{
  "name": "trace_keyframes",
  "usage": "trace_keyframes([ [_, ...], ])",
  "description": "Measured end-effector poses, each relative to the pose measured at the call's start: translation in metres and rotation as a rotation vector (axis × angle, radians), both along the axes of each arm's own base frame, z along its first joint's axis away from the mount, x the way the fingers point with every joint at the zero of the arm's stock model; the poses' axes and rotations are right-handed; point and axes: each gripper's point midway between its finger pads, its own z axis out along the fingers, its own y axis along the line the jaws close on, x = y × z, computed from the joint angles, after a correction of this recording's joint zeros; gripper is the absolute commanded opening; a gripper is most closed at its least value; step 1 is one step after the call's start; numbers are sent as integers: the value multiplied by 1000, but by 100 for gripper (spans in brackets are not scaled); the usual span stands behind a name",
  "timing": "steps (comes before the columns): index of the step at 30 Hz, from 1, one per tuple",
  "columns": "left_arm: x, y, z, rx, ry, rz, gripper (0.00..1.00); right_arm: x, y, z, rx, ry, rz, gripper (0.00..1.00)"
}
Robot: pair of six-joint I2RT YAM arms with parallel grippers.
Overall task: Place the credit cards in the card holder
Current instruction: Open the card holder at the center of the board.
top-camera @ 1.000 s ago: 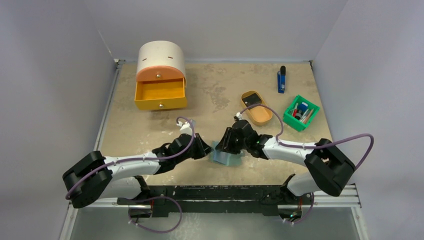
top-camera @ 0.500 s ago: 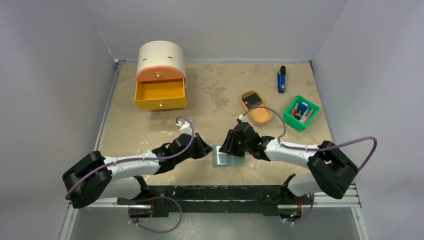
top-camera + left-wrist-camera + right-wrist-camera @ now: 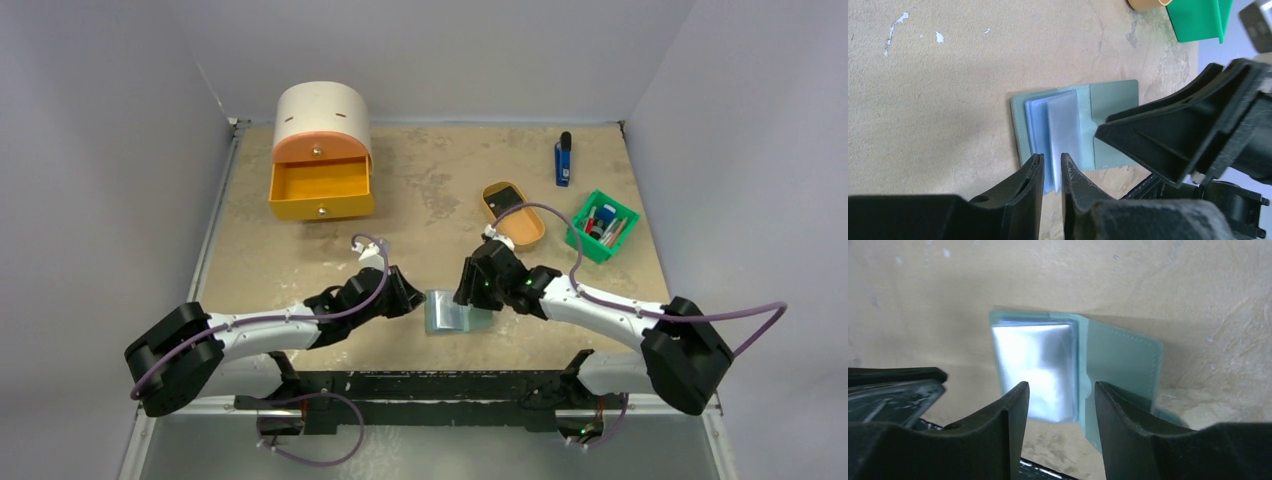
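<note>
The card holder (image 3: 447, 312) lies open on the table between my grippers, its pale blue-grey sleeves up and its right flap slightly raised. It shows in the left wrist view (image 3: 1113, 100) and the right wrist view (image 3: 1120, 355). My left gripper (image 3: 412, 302) is at its left edge, jaws nearly shut with a narrow slit (image 3: 1052, 161) over the sleeves' edge. My right gripper (image 3: 472, 292) hovers open and empty just above the fold (image 3: 1060, 389). One black credit card (image 3: 508, 203) lies in the tan oval tray (image 3: 520, 235). No other card shows.
A green bin (image 3: 602, 226) of small items stands right of the tray. A blue-and-black stick (image 3: 564, 158) lies at the back right. A cream and orange drawer unit (image 3: 320, 150), its drawer open, stands at the back left. The table's front edge is just below the card holder.
The card holder was tilted up off the table under the right gripper and now lies open on it. The right gripper has let go and drawn back to the right. The left gripper has stayed put.
</note>
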Motion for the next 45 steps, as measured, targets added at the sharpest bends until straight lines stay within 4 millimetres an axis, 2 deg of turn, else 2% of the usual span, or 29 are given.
trace_keyframes([
  [3,0,0,0,0,-1,-1,33,-7,-8,-17,-33,35,-3,43],
  [6,0,0,0,3,-2,-2,40,-18,-21,-36,-69,76,-17,41],
  [14,-2,2,-6,11,5,-9,44,-15,-23,-39,-24,71,-54,40],
  [17,-3,-1,-7,9,10,-18,48,-16,-23,-39,-19,74,-50,39],
  [22,-2,-7,0,-25,-7,-30,52,-16,-22,-39,-18,76,-48,39],
  [27,2,-19,11,-51,-24,-58,46,-16,-22,-39,-16,75,-48,39],
  [32,2,-26,5,-51,-15,-84,37,-9,-14,-38,20,49,-51,38],
  [36,0,-29,1,-50,-5,-95,20,-9,-14,-38,24,47,-50,38],
  [41,-1,-30,-6,-38,5,-111,9,-9,-14,-38,25,47,-50,37],
  [44,-1,-32,-4,-47,-1,-112,0,-10,-14,-38,25,47,-50,37],
  [45,0,-32,-3,-50,-3,-112,0,-9,-14,-38,26,47,-50,37],
])
